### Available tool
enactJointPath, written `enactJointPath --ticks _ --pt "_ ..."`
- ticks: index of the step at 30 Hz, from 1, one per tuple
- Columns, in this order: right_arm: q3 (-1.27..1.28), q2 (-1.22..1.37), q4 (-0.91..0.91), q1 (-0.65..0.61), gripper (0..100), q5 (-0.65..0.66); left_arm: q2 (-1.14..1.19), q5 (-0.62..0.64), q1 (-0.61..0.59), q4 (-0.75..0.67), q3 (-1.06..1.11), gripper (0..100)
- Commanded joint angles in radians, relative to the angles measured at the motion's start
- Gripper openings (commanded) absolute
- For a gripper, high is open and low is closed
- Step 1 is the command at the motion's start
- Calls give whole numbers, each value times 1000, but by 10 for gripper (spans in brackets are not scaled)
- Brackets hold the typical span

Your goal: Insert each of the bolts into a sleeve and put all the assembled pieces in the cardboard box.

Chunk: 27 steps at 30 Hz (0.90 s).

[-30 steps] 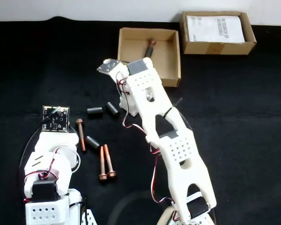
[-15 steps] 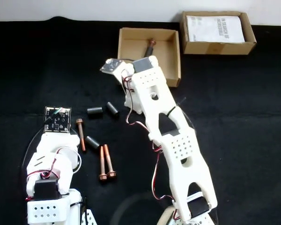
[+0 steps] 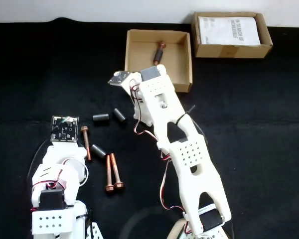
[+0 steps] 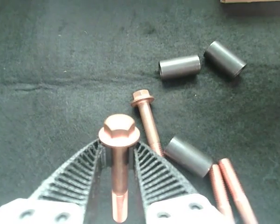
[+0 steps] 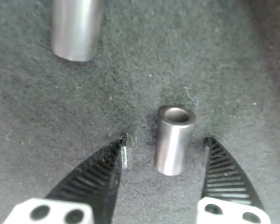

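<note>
The right gripper (image 5: 165, 140) stands open astride a dark-grey metal sleeve (image 5: 173, 140) lying on the black surface (image 5: 233, 56), where off-centre closure could roll it clear, leaving the copper hex-head bolt (image 4: 117, 186) clamped in the left gripper (image 4: 119, 148) unmated.

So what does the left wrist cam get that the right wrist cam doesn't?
Left wrist view: the left end effector shut on a held bolt, with a loose bolt, a near sleeve and two more bolts lying beside it.
Right wrist view: the right end effector, open, straddling a lying sleeve without touching it.
Both: the black cloth and a pair of sleeves on it. It is not the same pair in both views: the straddled one is not in the left wrist view's pair.
</note>
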Motion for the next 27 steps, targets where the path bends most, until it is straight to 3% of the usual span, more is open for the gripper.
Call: enactJointPath --ticks 1,8,15,24,27 --pt "-39 -4 2 5 230 12 -12 0 -10 -48 16 9" --pt "-50 -15 4 10 2 12 -12 0 -10 -52 21 9" --pt "-266 -15 24 39 6 12 -12 0 -10 -49 8 9" --pt "-797 -25 25 39 6 3 1 8 19 46 -174 9" --pt "-773 -130 25 45 6 -143 2 8 45 77 -194 9"
